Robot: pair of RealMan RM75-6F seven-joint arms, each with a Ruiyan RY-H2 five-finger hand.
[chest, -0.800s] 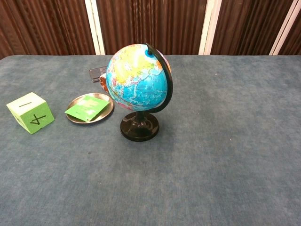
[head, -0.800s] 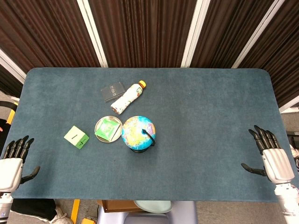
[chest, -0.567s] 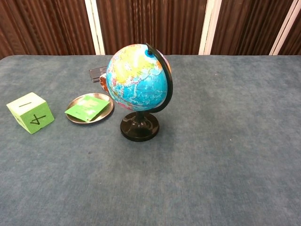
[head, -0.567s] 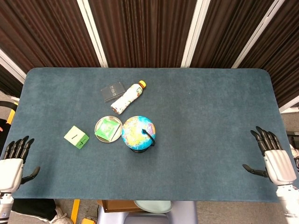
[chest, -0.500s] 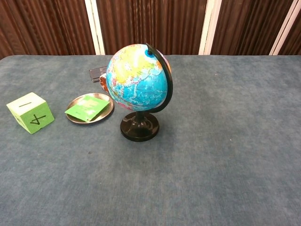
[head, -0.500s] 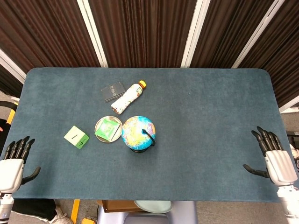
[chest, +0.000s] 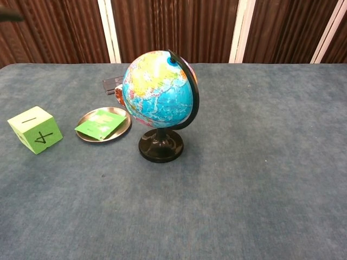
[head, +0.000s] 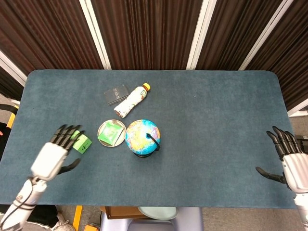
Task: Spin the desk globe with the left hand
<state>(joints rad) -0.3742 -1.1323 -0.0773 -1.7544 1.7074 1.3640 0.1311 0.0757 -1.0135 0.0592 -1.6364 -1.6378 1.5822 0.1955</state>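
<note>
The desk globe (head: pixel 142 136) stands upright on its black base (chest: pixel 160 146) near the table's middle, blue and yellow with a black arc over it (chest: pixel 158 89). My left hand (head: pixel 54 154) hovers open above the table's left part, fingers spread, over the green cube and well left of the globe. In the chest view only a dark fingertip (chest: pixel 10 16) shows at the top left corner. My right hand (head: pixel 293 163) is open at the table's right edge, far from the globe.
A green cube (chest: pixel 34 129) lies left of a metal dish (chest: pixel 122 127) holding a green packet (chest: pixel 101 123). Behind the globe lie a bottle (head: pixel 131 100) on its side and a dark card case (head: pixel 116 94). The table (head: pixel 216 120) has bare cloth on the right.
My left hand has risen from the near left corner and moved in over the green cube, toward the globe. My right hand has drifted slightly right and nearer. The globe has not moved.
</note>
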